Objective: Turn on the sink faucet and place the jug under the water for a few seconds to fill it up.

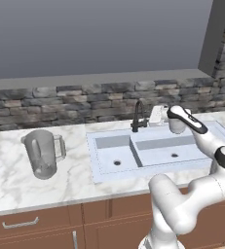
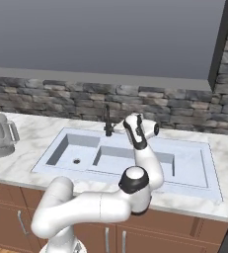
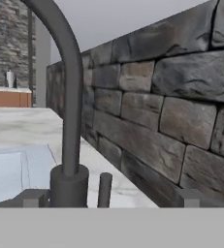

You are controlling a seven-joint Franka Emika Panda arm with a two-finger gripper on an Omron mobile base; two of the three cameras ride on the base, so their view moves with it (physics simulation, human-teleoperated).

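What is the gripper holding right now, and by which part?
Nothing. The gripper is open, its tips either side of the sink faucet base without closing on it; the jug stands untouched on the counter.

The tool (image 1: 155,115) is held wide open just beside the faucet (image 1: 138,116), behind the sink (image 1: 109,168). In the hand view, the faucet's stem (image 3: 71,145) and a short lever (image 3: 104,190) are seen standing between the fingertips (image 3: 33,197), with bare desk (image 3: 16,126) open beyond. Room on one side is closed off by the stone wall (image 3: 181,106), set close behind the faucet. Both basins are left open from above, divided by a low ridge. The jug (image 1: 42,153) is set well apart on the desk (image 1: 7,180), with marble free around it.
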